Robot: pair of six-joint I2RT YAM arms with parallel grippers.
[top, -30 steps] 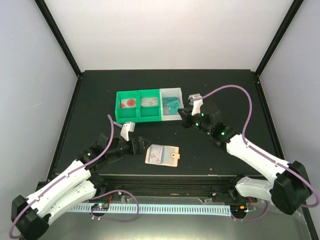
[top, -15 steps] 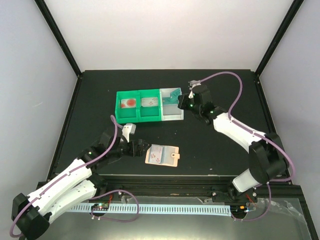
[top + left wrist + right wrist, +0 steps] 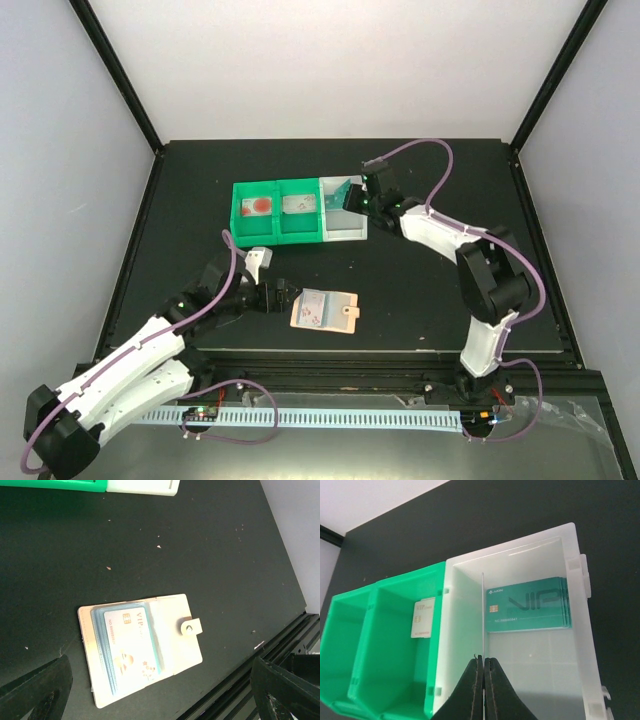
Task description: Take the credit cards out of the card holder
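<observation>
At the near left, my left gripper hangs low over the black table with its jaws spread wide and nothing between them. In its wrist view, the dark fingers fill the two bottom corners.

The card holder lies just to the right of it, near the front edge of the table. It is a flat tan wallet, lying apart from both grippers. A pale card printed with VIP sits in its bluish pocket. A small snap tab sticks out from its right side.

Beyond the holder, towards the middle of the table, stands the bin tray. It has two green compartments on the left and one white compartment on the right. The left green compartment holds a pale card printed with red. The middle one holds a small pale card. A stack of teal cards lies flat in the white compartment, against its far wall.

My right gripper is over the white compartment, jaws pressed together on one teal credit card. That card stands on edge, so its wrist camera sees only a thin line. The line runs close beside the divider between white and green. It cuts across the left end of the stack.

The right arm reaches in from the near right, with a purple cable arching over it.
</observation>
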